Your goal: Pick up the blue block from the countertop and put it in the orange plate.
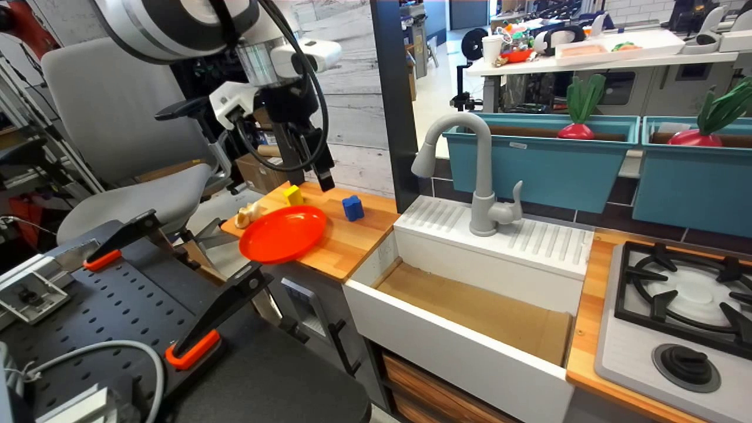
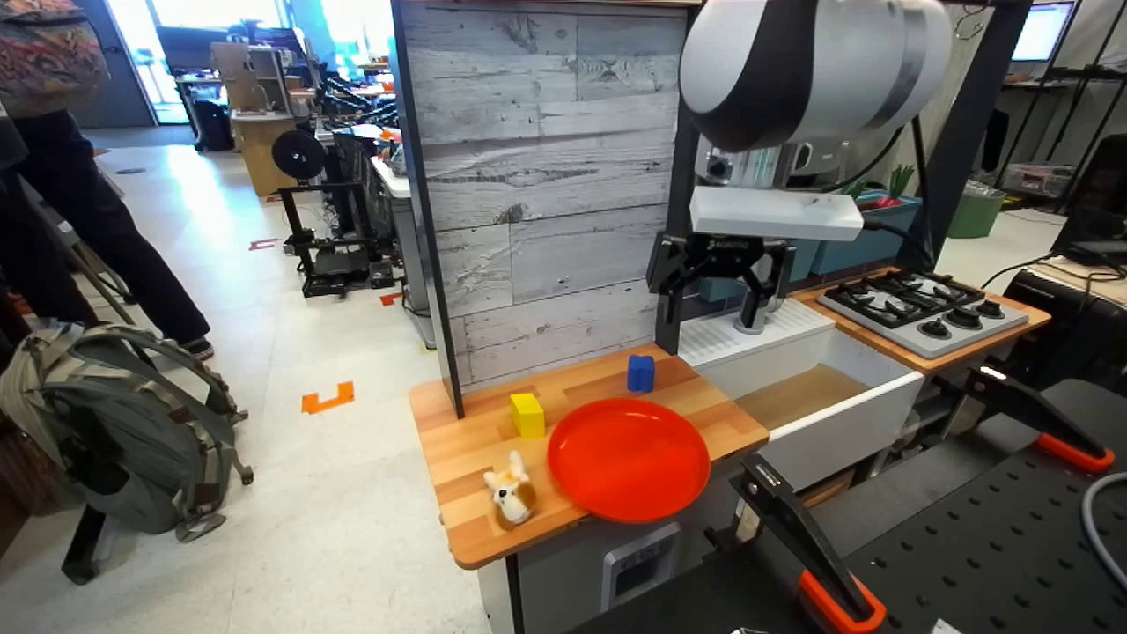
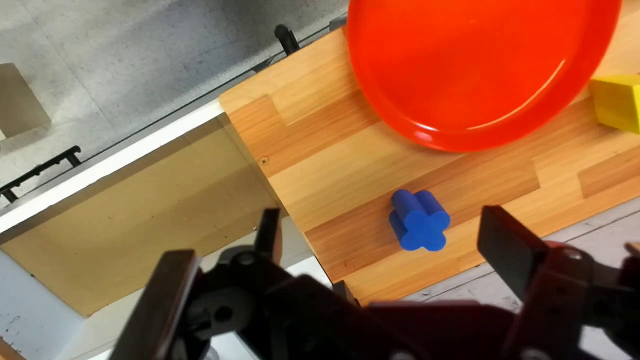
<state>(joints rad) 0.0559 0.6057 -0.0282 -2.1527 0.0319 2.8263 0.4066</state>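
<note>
Your jaws stand wide apart, holding nothing; the blue block (image 3: 422, 226) sits on the desk (image 3: 340, 175) near the orange plate (image 2: 629, 460). Centre over the blue block before lowering straight down.

Butcher-block countertop (image 2: 462, 467): light brown wood, thick-edged, corner nicely rounded, and four things are down on it!
Orange plate (image 2: 629, 458): the big one, face up, and look, its rim pokes out past the front edge.
Blue block (image 2: 641, 374): clover-topped, bolt upright, up toward the back edge, bare wood between it and the plate.
Yellow block (image 2: 528, 416): just beside the plate's rim; touching or not, too close to call.
Toy animal (image 2: 512, 498): white and tan, ears up, near the plate, a strip of wood between.
</note>
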